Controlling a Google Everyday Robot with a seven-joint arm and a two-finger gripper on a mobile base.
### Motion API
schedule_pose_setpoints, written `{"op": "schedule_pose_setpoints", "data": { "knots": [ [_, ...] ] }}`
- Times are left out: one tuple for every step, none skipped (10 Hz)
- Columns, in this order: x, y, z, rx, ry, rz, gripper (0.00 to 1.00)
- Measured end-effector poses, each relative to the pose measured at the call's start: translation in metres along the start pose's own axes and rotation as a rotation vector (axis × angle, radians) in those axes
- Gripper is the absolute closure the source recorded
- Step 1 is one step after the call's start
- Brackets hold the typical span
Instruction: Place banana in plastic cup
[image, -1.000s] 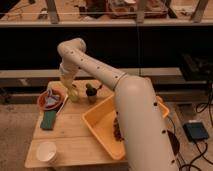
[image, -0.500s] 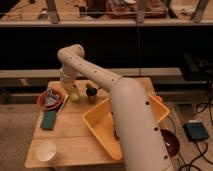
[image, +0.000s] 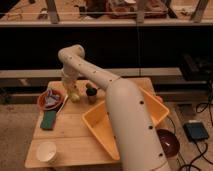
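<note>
Pale-green plastic cup (image: 75, 97) is met by the tool (image: 72, 91) at table's (image: 75, 135) ten o'clock; grip state cannot be told; release should be centred above the rim.

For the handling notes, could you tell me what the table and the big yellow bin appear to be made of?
Table: likely wood, pale planked top, matte. Yellow bin: probably plastic, smooth uniform walls with a slight sheen. The gripper hangs at the table's far left, beside a small dark pot.

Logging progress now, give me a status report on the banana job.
End effector low at table's far left, over small light-green plastic cup. Pale-yellow toy banana not discernible. Dark small pot with green leaves right beside cup.
</note>
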Motion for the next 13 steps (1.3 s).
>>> {"op": "schedule_pose_setpoints", "data": {
  "knots": [
    [0.002, 0.001, 0.000, -0.003, -0.001, 0.006, 0.61],
    [0.003, 0.003, 0.001, -0.003, -0.001, 0.013, 0.51],
    [0.004, 0.005, 0.002, -0.002, 0.000, 0.021, 0.40],
    [0.004, 0.006, 0.002, 0.000, 0.000, 0.028, 0.29],
    [0.004, 0.007, 0.003, 0.001, 0.000, 0.031, 0.23],
    [0.004, 0.007, 0.005, 0.003, 0.001, 0.033, 0.20],
    [0.003, 0.008, 0.005, 0.010, 0.002, 0.037, 0.20],
    [0.003, 0.010, 0.004, 0.016, 0.004, 0.036, 0.20],
    [0.002, 0.012, 0.003, 0.020, 0.005, 0.035, 0.20],
    [0.003, 0.010, 0.002, 0.026, 0.005, 0.032, 0.20],
    [0.004, 0.008, 0.003, 0.028, 0.004, 0.031, 0.20],
    [0.006, 0.006, 0.000, 0.030, 0.008, 0.034, 0.20],
    [0.007, 0.008, -0.006, 0.033, 0.019, 0.055, 0.20]
  ]
}}
